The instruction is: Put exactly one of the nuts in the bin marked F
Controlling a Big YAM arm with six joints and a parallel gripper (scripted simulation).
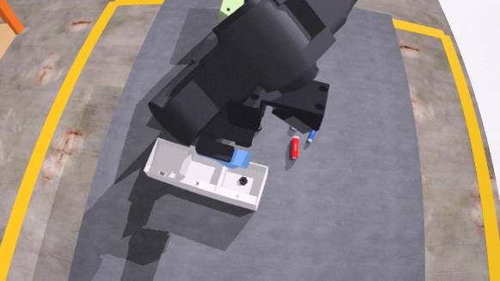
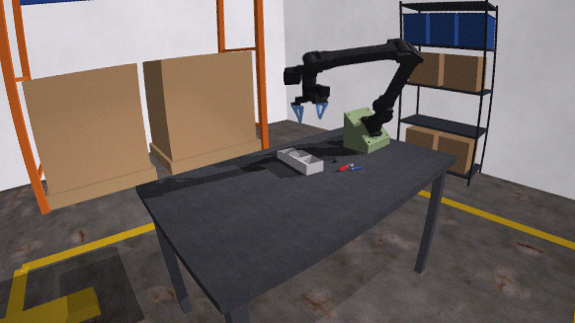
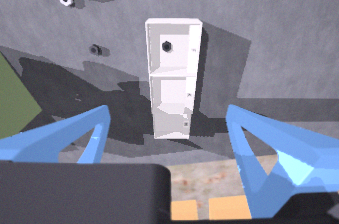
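Observation:
A white bin block [image 1: 206,174] with three compartments in a row lies on the dark table; it also shows in the side view [image 2: 300,160] and in the wrist view [image 3: 172,77]. A black nut [image 1: 243,180] lies in one end compartment, and the wrist view shows it too [image 3: 166,46]. I cannot read the compartment letters. Another dark nut [image 3: 94,49] lies on the table beside the bins, and a pale nut [image 3: 66,2] lies at the top edge of the wrist view. My gripper [image 2: 308,110] hangs high above the bins, its blue fingers wide open and empty.
A red cylinder [image 1: 295,147] and a small blue-and-white piece [image 1: 311,136] lie on the table to the right of the bins. The green arm base [image 2: 365,130] stands at the far table edge. Boxes and shelves stand beyond the table.

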